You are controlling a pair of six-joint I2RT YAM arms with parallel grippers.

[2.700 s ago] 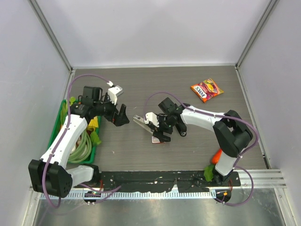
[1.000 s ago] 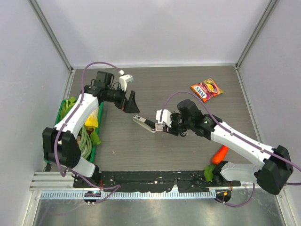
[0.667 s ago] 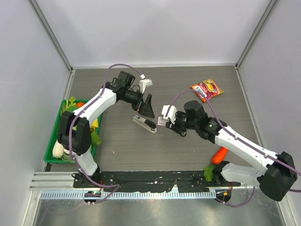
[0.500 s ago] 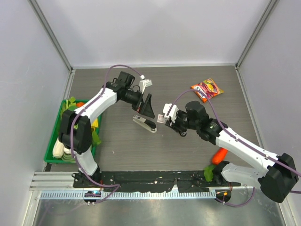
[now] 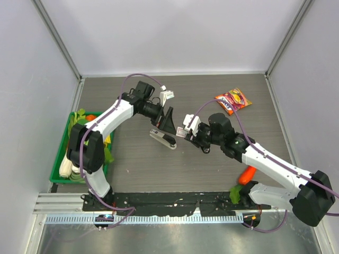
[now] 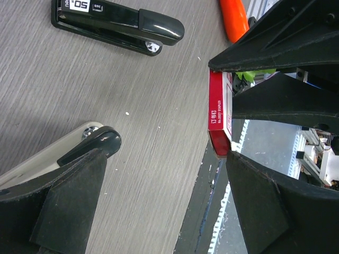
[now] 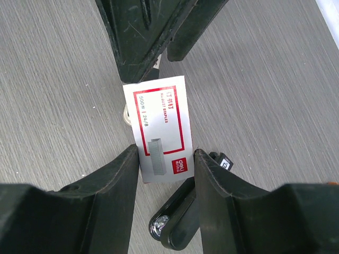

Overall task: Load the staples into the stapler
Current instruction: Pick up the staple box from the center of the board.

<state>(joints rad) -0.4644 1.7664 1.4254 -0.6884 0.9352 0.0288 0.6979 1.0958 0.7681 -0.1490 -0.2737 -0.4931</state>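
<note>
The left pincer (image 5: pixel 168 121), wide open and empty, has been swung to frame centre above the stapler (image 5: pixel 163 139); the staples (image 7: pixel 159 135) are gripped just beside it by the right pincer (image 7: pixel 164 159). A handover is judged close.

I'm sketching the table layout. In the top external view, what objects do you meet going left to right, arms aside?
green bin → stapler → staples box → snack packet
</note>
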